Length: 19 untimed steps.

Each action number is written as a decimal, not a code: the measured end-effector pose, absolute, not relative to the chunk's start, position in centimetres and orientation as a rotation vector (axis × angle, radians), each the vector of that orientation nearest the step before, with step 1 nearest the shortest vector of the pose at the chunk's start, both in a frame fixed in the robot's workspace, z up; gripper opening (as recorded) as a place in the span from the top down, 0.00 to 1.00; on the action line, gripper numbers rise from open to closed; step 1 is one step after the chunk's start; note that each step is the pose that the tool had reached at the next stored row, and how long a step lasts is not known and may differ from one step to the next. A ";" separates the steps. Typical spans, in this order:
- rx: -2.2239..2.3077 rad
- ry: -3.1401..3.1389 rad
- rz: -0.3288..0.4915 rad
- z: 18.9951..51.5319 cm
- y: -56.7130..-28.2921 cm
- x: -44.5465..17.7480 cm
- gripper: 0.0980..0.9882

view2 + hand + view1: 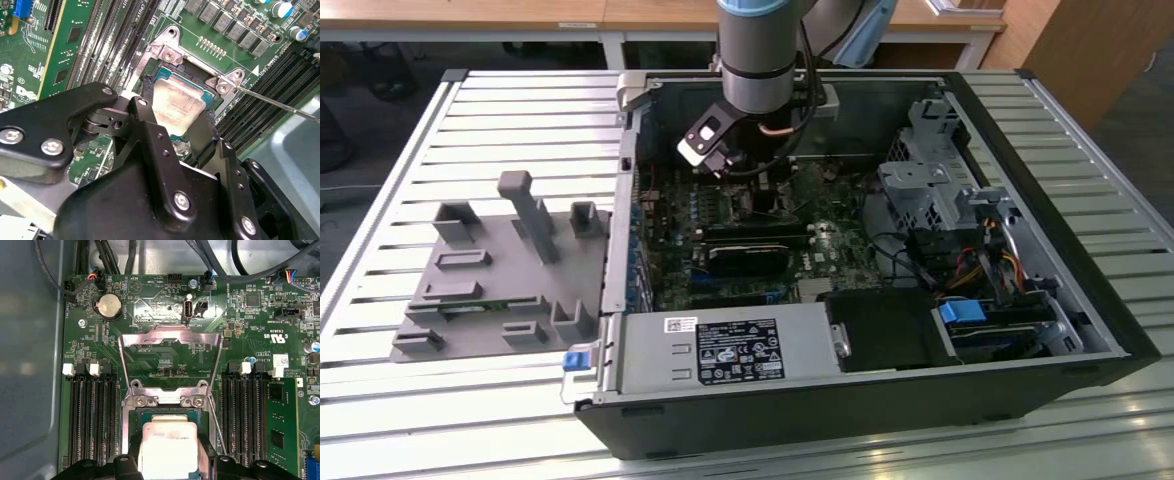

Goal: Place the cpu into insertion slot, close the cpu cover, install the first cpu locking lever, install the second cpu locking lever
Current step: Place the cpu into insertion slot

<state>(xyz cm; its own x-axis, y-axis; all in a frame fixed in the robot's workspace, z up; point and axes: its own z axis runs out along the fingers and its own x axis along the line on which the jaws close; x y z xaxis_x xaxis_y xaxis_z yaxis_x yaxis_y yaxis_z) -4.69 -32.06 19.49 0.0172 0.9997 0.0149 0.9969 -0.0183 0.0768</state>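
Note:
The cpu (167,445), a small square chip with a dull silver top, sits between my gripper's (169,462) black fingers, which press its two opposite sides. It hangs directly over the insertion slot (165,401), level with or just above the silver rim; I cannot tell whether it is seated. In the second wrist view the cpu (177,100) lies inside the socket's rim (167,54) with the gripper (176,112) closed around it. The cpu cover (170,336) stands swung open beyond the socket. A thin locking lever (280,106) sticks out beside the socket, unlatched. In the exterior view the gripper (763,168) reaches down into the computer case.
Black memory slots (92,415) flank the socket on both sides. A coin battery (109,305) and cables (102,260) lie beyond the cover. The exterior view shows the power supply (720,350), a drive cage (927,190) and a grey fixture (494,270) on the slatted table.

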 end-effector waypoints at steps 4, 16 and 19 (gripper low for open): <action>2.208 2.169 0.100 19.5 -32.1 -4.7 0.51; 2.208 2.169 0.100 20.4 -32.1 -4.7 0.44; 2.208 2.169 0.100 20.8 -32.1 -4.7 0.52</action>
<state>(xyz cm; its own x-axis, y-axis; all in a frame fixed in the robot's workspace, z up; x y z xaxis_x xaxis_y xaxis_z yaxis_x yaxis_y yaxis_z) -4.69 -32.06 20.81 0.0172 0.9997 0.0151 0.9969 -0.0183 0.0767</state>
